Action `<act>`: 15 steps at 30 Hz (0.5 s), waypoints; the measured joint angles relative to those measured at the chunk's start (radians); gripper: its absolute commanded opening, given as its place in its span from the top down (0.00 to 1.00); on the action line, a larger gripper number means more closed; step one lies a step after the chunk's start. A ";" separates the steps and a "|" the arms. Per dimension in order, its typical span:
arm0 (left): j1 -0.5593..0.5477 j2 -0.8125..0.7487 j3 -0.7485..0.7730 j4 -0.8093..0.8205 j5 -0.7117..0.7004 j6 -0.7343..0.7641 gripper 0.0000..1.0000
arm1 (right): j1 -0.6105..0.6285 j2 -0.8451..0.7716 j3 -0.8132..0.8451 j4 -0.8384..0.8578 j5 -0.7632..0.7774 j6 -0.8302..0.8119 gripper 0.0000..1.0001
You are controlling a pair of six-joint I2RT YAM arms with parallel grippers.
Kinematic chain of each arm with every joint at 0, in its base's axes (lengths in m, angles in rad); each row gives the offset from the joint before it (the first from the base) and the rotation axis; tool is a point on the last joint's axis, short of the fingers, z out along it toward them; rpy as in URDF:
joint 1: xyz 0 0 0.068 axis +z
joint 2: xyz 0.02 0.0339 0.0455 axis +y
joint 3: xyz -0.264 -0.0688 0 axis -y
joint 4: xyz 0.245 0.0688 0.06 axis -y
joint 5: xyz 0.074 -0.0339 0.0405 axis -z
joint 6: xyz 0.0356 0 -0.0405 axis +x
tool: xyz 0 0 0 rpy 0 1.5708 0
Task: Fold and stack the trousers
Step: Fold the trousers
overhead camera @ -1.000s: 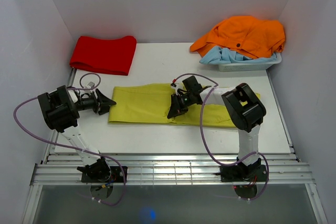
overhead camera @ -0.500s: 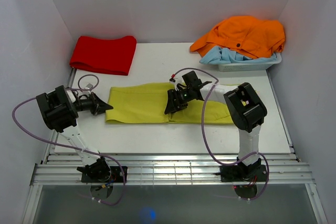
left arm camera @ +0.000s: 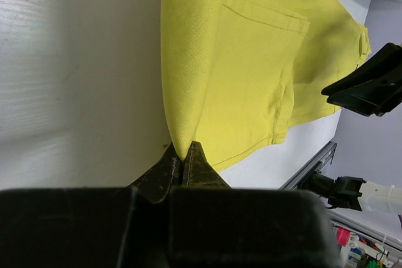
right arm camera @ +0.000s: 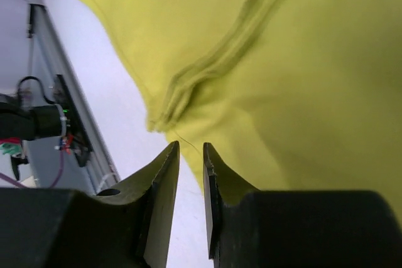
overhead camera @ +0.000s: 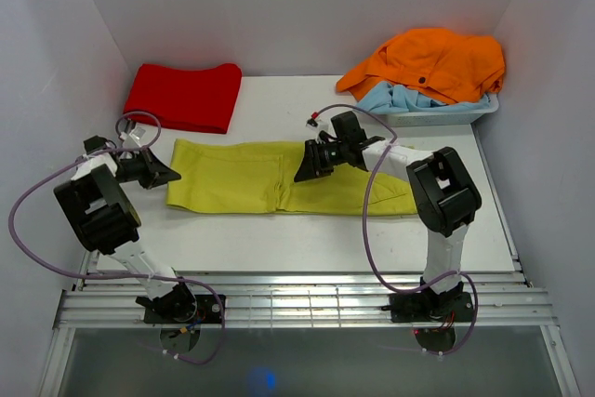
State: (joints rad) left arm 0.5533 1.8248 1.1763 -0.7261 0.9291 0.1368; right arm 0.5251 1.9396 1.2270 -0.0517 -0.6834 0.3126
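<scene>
Left arm (overhead camera: 93, 202) is folded at 9 o'clock with its wrist pointing to 3 o'clock, left jaws pinched shut on the trousers (overhead camera: 232, 178) edge. Right arm (overhead camera: 442, 192) reaches toward 9 o'clock, right jaws tipped down, a narrow gap between them.

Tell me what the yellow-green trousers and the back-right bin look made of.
The trousers: probably woven cotton twill, matte; fine weave grain, stitched seams and a pocket show. The bin: likely pale plastic, smooth rigid rim; too small for certainty.
</scene>
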 measured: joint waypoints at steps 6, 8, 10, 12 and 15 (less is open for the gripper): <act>-0.002 -0.056 0.048 -0.072 0.016 -0.006 1.00 | 0.088 0.061 0.067 0.177 -0.088 0.139 0.72; -0.002 -0.061 0.090 -0.097 0.037 -0.016 1.00 | 0.116 0.120 0.098 0.217 -0.100 0.167 0.72; -0.002 -0.069 0.125 -0.113 0.056 -0.027 1.00 | 0.141 0.196 0.138 0.230 -0.107 0.185 0.72; -0.002 -0.075 0.155 -0.130 0.072 -0.040 1.00 | 0.160 0.283 0.184 0.231 -0.104 0.186 0.72; -0.002 -0.087 0.186 -0.146 0.101 -0.071 1.00 | 0.177 0.377 0.269 0.219 -0.154 0.201 0.72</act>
State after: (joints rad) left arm 0.5518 1.7374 1.3624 -0.8719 1.0302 0.0662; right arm 0.7021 2.3169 1.4956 0.1673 -0.8371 0.5140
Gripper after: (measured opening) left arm 0.032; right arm 0.274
